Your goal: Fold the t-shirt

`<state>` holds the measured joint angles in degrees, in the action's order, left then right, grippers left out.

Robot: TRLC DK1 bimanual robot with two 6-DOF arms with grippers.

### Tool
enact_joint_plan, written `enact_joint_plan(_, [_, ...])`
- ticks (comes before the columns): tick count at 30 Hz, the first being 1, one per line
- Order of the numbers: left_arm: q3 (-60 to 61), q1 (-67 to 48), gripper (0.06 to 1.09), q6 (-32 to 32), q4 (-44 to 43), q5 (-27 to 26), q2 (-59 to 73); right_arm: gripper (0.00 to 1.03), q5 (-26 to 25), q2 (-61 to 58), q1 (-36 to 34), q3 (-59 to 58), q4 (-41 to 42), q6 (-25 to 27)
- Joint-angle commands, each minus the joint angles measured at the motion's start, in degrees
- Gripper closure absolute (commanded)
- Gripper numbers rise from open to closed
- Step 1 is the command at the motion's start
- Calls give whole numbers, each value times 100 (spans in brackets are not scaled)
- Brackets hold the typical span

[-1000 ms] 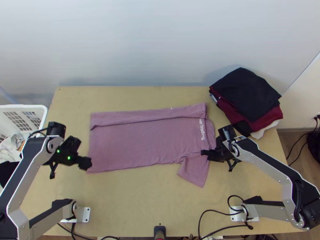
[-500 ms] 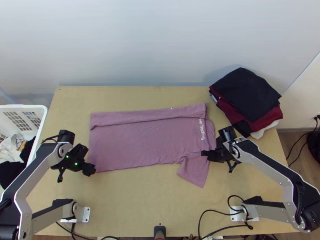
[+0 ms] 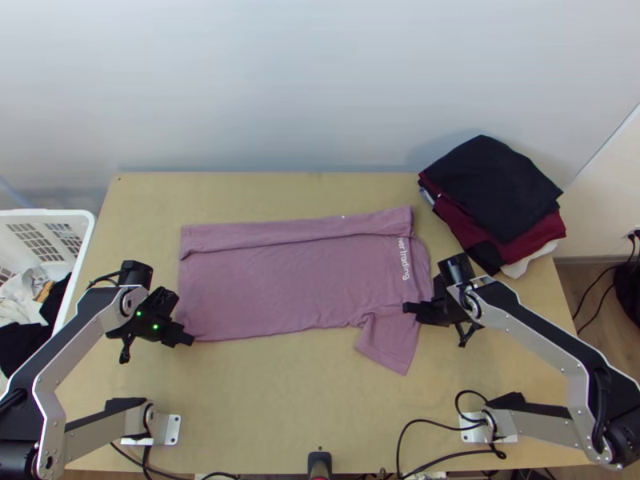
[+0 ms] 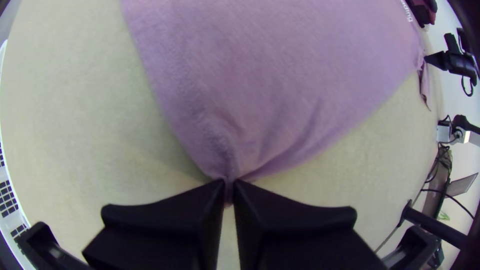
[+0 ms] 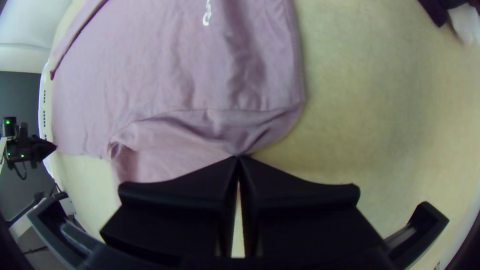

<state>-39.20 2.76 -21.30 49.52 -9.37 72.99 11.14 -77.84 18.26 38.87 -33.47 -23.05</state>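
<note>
A pale wall (image 3: 280, 80) stands across the top of the frame, below it is the light wooden table (image 3: 280, 400), and at right the brownish wooden floor (image 3: 571, 278)

Count, by clock from the table's centre in the top view: table (image 3: 280, 400), one. T-shirt (image 3: 296, 280), one. Arms, two: left arm (image 3: 76, 346), based at eight o'clock; right arm (image 3: 532, 324), at four. Grippers, two: left gripper (image 3: 186, 338), nine; right gripper (image 3: 410, 307), three. Basket (image 3: 84, 220), one, nine. Clothes pile (image 3: 490, 186), one, two o'clock.
</note>
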Motion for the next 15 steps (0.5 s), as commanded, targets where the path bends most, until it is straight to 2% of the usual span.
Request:
enact_joint_plan(1, [237,128,104,-217,23,-4,-48,100,-138,226,-306,-363,-230,310])
enact_joint_plan(7, [211,391,105,-375,-3,-4,-4,100,-147,393,-1193,-468,-353,916])
enact_joint_plan(11, [26,383,105,-243,23,-30,-48,100,-147,736,-1185,-407,-485,951])
enact_joint_plan(15, [-325,224,104,91,67,-118,-136,100,-138,1105,-824,-275,-485,784])
